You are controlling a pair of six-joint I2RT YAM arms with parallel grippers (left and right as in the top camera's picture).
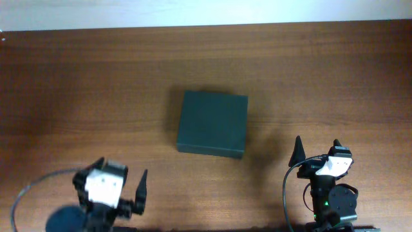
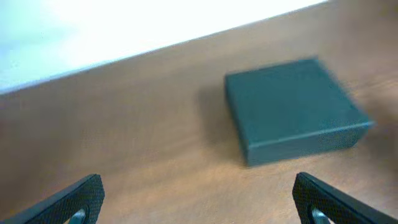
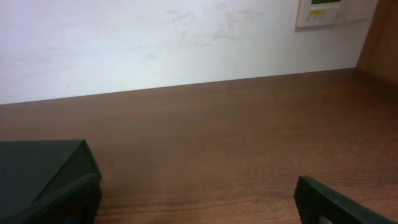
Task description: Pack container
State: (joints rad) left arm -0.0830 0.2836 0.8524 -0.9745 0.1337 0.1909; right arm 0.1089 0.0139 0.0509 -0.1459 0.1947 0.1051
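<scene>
The container [image 1: 212,124] is a dark green-black box lying flat in the middle of the wooden table with its lid shut. My left gripper [image 1: 122,167] is open and empty at the front left, well short of the box. In the left wrist view its fingers [image 2: 199,202] frame bare table, with the container [image 2: 292,106] ahead and to the right. My right gripper [image 1: 317,143] is open and empty at the front right. In the right wrist view [image 3: 199,202] the container's corner [image 3: 43,165] shows at the lower left, beside the left finger.
The brown table [image 1: 77,84] runs back to a white wall. A wall panel [image 3: 326,12] hangs at the top right of the right wrist view. A grey cable [image 1: 22,196] loops beside the left arm. No other items show on the table.
</scene>
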